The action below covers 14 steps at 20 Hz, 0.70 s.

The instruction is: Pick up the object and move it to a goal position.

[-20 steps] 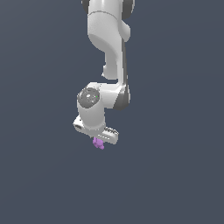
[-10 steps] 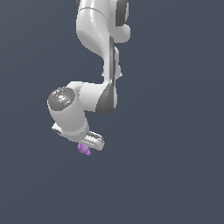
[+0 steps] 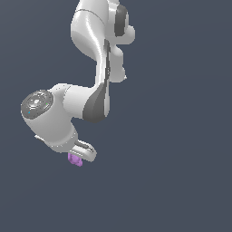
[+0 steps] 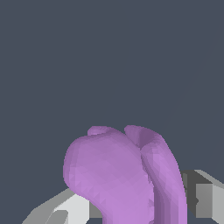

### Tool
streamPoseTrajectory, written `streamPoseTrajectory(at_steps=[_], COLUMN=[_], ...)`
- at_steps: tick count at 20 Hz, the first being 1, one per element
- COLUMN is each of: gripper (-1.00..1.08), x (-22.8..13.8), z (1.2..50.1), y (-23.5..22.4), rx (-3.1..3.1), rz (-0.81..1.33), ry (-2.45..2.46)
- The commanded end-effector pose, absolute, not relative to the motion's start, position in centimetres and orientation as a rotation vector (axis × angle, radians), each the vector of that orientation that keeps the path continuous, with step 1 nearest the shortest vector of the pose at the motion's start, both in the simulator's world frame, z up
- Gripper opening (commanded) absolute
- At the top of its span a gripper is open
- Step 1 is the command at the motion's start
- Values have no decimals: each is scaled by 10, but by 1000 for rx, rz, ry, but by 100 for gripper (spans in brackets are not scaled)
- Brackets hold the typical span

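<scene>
White gripper point(image 3: 78, 156) clamped on light-purple object point(image 3: 75, 159); fingers point(image 4: 65, 209) pressed against both its sides. Object sits between fingertips, protruding just past them, lobed lump in lower middle of wrist view point(image 4: 124, 175). Plain dark grey background all around.

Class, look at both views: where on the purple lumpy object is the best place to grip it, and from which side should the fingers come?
Grip the purple object across its rounded main body, one of the fingers on each flank, as the gripper appears to do now. The wrist view shows broad bulging sides low down and short lobes at the far end, so coming from the end opposite the lobes probably gives the firmest contact.
</scene>
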State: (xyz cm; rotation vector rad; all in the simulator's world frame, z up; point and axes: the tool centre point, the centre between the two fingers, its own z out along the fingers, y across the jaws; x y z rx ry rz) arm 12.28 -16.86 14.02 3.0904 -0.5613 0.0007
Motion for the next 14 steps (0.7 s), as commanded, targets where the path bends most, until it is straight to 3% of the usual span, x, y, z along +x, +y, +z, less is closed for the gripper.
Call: streamPoseTrajectory(at_steps=[1,14], gripper=[-100,-100], x=[128,138], z=[144,151], y=[-175,-187], rx=[3091,3091], rz=[0,0], ry=[-560,-560])
